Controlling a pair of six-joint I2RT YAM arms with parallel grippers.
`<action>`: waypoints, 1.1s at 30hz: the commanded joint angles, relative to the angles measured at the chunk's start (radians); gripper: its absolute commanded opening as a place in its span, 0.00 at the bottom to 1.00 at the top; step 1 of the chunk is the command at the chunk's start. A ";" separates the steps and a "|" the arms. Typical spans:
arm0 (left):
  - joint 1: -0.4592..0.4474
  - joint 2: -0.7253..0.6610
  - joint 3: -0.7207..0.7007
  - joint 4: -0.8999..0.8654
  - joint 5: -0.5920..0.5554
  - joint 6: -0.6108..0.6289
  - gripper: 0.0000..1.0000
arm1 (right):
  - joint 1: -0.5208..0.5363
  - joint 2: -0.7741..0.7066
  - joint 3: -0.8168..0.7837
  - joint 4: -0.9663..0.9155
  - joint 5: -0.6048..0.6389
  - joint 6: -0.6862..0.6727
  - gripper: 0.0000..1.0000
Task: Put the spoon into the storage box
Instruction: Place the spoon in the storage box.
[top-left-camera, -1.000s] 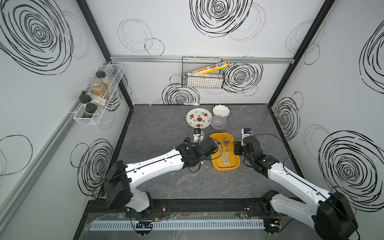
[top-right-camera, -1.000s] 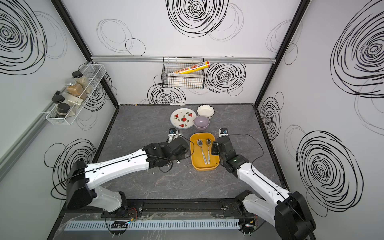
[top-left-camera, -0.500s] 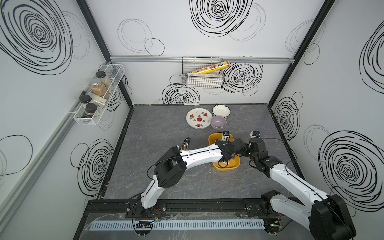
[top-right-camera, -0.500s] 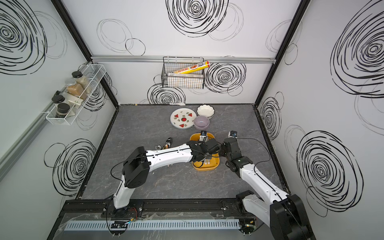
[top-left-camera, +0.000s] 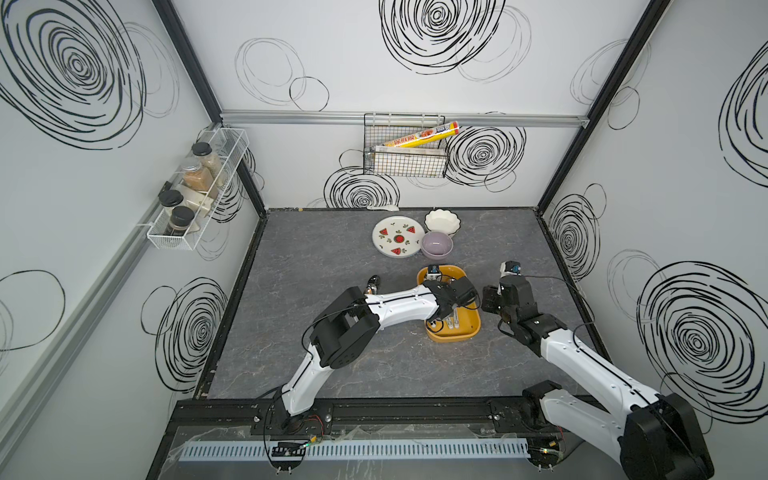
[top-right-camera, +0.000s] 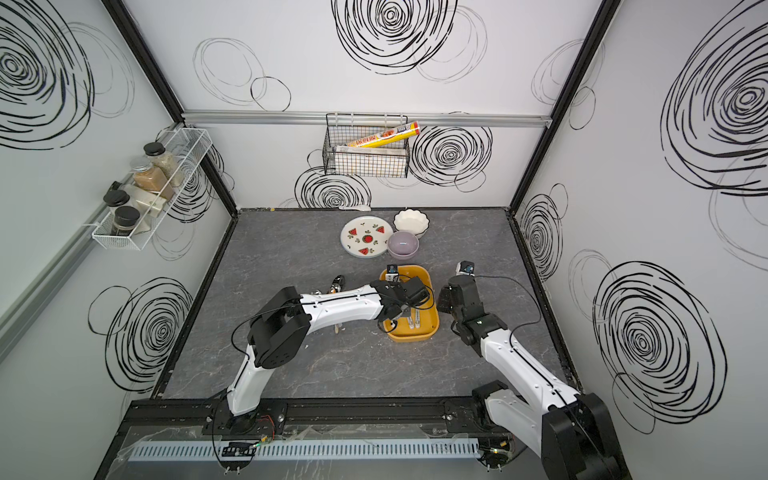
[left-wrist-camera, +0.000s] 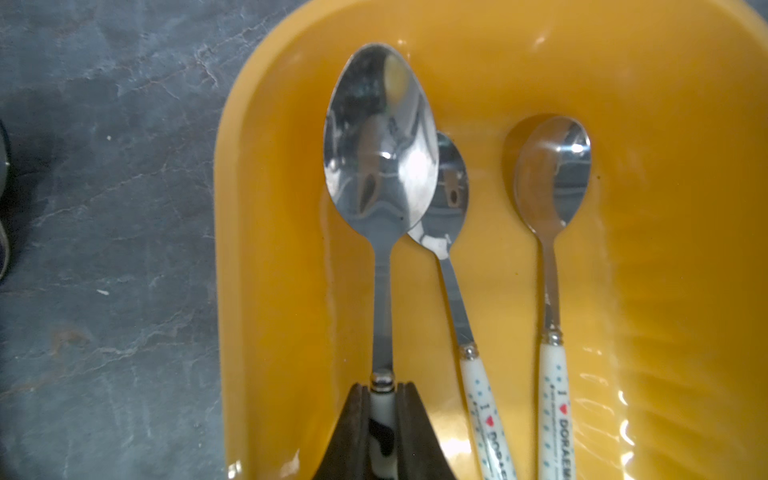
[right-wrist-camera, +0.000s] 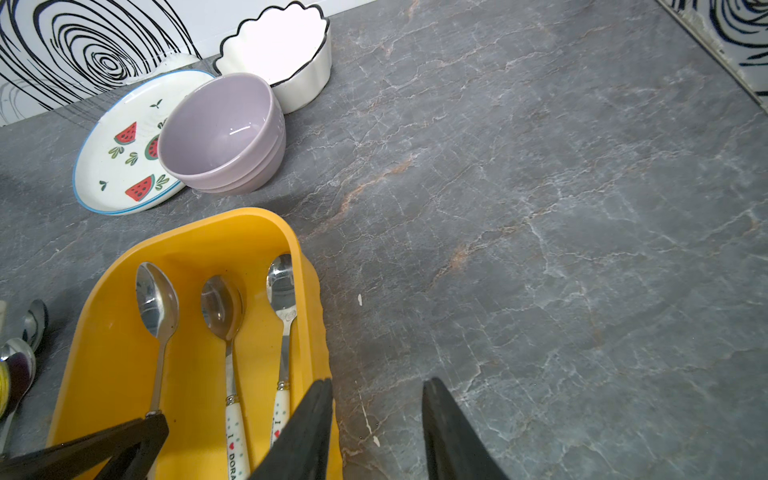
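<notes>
- The spoon (left-wrist-camera: 380, 141) lies lengthwise inside the storage box (left-wrist-camera: 665, 208), along its 9 o'clock wall, with its bowl pointing to 12 o'clock, taking the back wall as 12. Its bowl overlaps a neighbour's, and I cannot tell whether it touches the floor of the box.
- The left gripper (left-wrist-camera: 382, 395) has its fingers pinched narrow on the spoon's patterned handle, just behind the metal collar.
- Two Doraemon-handled spoons (left-wrist-camera: 552, 174) lie in the box on the 3 o'clock side of the held one, parallel to it.
- The right gripper (right-wrist-camera: 378, 415) hangs just beside the box at 3 o'clock, over bare table (top-left-camera: 332, 257), its fingers parted and empty.
- At 12 o'clock from the box stand a lilac bowl (top-left-camera: 436, 244), a watermelon plate (top-left-camera: 397, 237) and a white scalloped bowl (top-left-camera: 442, 220).
- At 9 o'clock, loose spoons (top-left-camera: 374, 282) lie on the table.
</notes>
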 joint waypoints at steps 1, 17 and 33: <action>0.006 0.022 -0.007 0.024 -0.011 -0.014 0.00 | -0.005 -0.013 -0.012 0.004 -0.003 0.011 0.40; 0.003 0.028 -0.027 0.060 0.003 0.000 0.46 | -0.006 -0.007 -0.009 0.009 -0.030 0.002 0.41; -0.041 -0.492 -0.170 0.059 -0.150 0.104 0.48 | -0.004 -0.036 -0.021 0.063 -0.170 -0.034 0.41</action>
